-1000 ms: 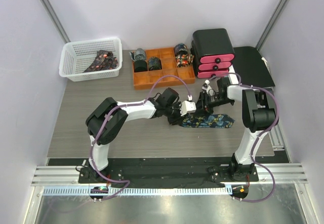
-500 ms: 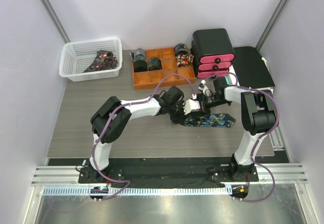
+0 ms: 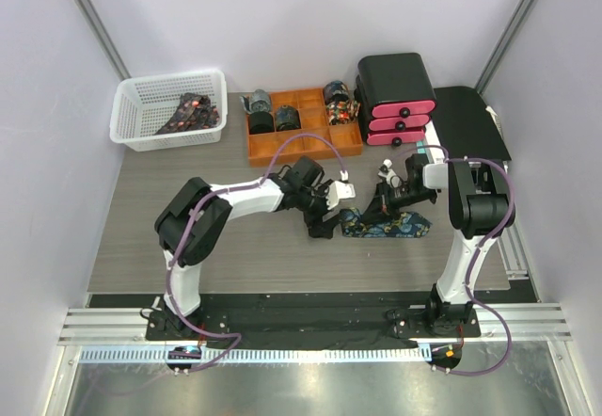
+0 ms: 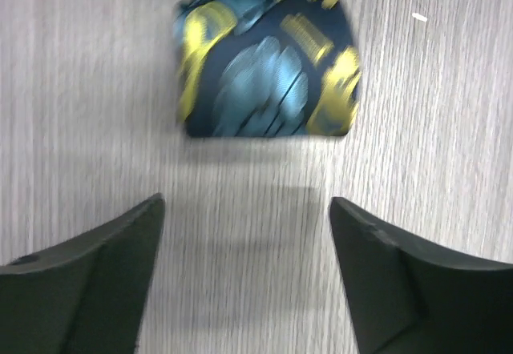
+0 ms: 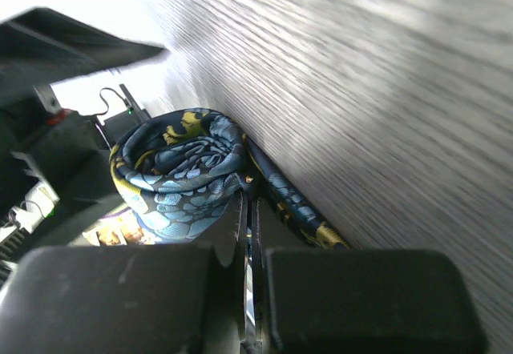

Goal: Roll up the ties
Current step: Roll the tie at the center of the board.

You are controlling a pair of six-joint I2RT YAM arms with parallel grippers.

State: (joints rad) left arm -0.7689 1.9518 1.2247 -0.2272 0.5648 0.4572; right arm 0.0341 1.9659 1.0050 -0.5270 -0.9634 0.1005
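The tie lies on the surface just right of centre in the top view, its left end wound into a loose roll and its tail flat toward the right. The main risk is the roll springing open. Nothing visibly clamps it from the left and the cloth looks slick, so a tug on the free length could let the coil slacken or slide. A second risk is that the right end effector drags the whole tie instead of turning it, since its hold, if it has one, sits at the very edge of the coil. The left end effector stands wide and empty, both fingers apart from the tie. The wound end sits in the upper middle of its wrist view, near but untouched. The right end effector is pressed fully together, its tips touching the roll's lower edge beside the strand that runs to the lower right of that view. Whether a fold is pinched between them cannot be told.
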